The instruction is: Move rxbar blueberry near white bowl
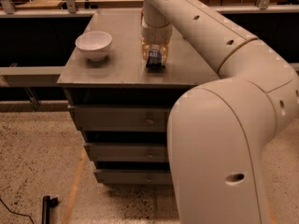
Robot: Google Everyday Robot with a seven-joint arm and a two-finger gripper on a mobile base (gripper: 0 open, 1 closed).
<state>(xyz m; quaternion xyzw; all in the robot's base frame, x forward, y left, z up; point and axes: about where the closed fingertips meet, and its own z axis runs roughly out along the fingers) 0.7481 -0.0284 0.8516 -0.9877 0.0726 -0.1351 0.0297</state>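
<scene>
Cream casing of the robot's arm [224, 139] fills the right half of your view and hides the right side of the grey cabinet [117, 71], along with part of its drawer fronts. The arm reaches from the top of the frame down to the cabinet top, and the gripper [155, 54] sits at its end, just above centre. The jaws are shut, but you cannot tell whether they have closed on anything. One rxbar blueberry [154, 61] shows directly at the gripper's lower end as a small dark navy shape with pale lettering. Its bottom edge is at the cabinet surface, its upper part is covered by the gripper, and you cannot tell whether it stands or lies. One white bowl [94, 45] sits upright to the left of it, on the same surface and apart from the bar, with bare grey top between them. You can count three drawers [121, 120] stacked below, each cut off on the right by the arm. On the speckled floor [32, 148], at lower left, lies a short black object [46, 209] that is hard to identify. A thin dark cable [10, 210] curls beside it, cut off by the frame's edge.
</scene>
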